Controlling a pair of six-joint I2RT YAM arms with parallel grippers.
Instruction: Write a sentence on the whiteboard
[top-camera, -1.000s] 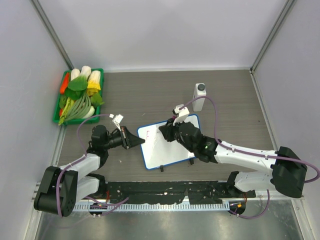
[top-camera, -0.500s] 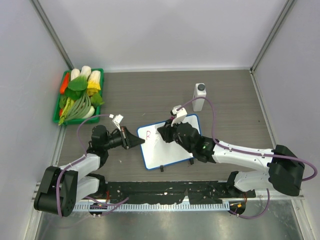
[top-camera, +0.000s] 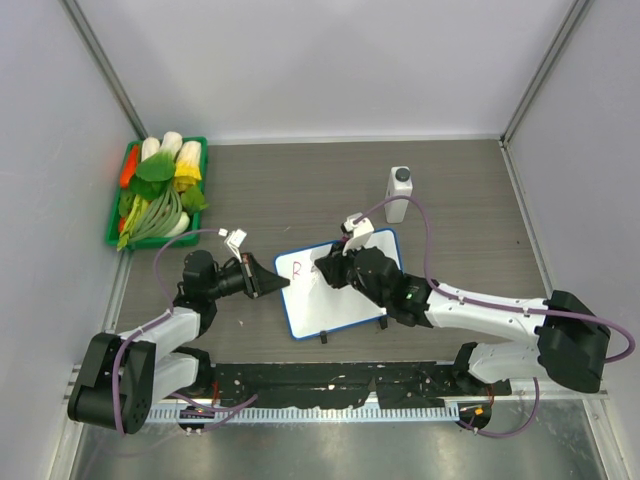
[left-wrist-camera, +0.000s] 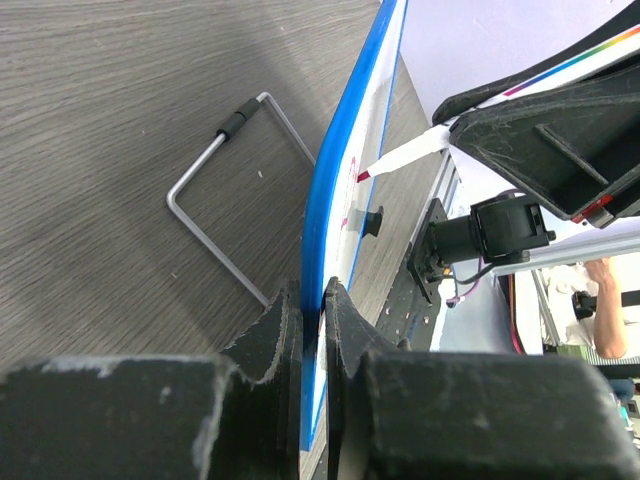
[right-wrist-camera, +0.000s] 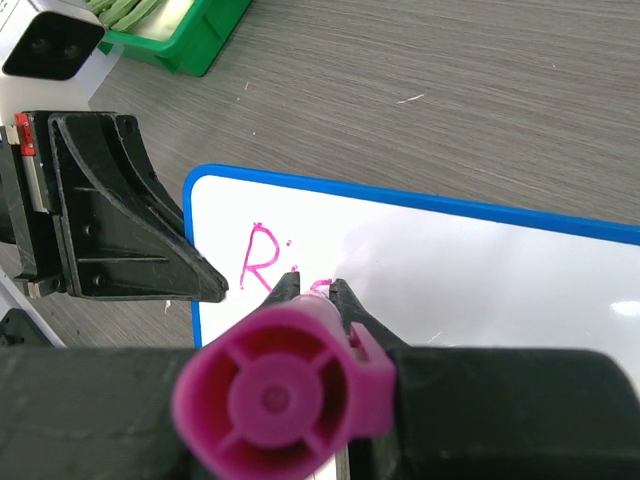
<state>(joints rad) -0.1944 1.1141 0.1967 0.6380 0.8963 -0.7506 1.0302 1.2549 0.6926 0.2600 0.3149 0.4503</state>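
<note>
Clamping the left edge of the whiteboard (top-camera: 335, 305) in the closed left tool (left-wrist-camera: 312, 300) for steadying it near the middle of the tabletop (top-camera: 300, 190), while pressing the pink marker (right-wrist-camera: 275, 395), gripped tight in the right tool (right-wrist-camera: 315, 290), onto the sentence (right-wrist-camera: 265, 260), only "Ri" written so far.

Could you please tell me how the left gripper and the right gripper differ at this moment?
The left gripper pinches the whiteboard by its blue rim, while the right gripper grips a pink marker. The left gripper sits at the board's left edge, off its white face; the right gripper is above that face, beside the pink letters. Both are shut on something.
</note>
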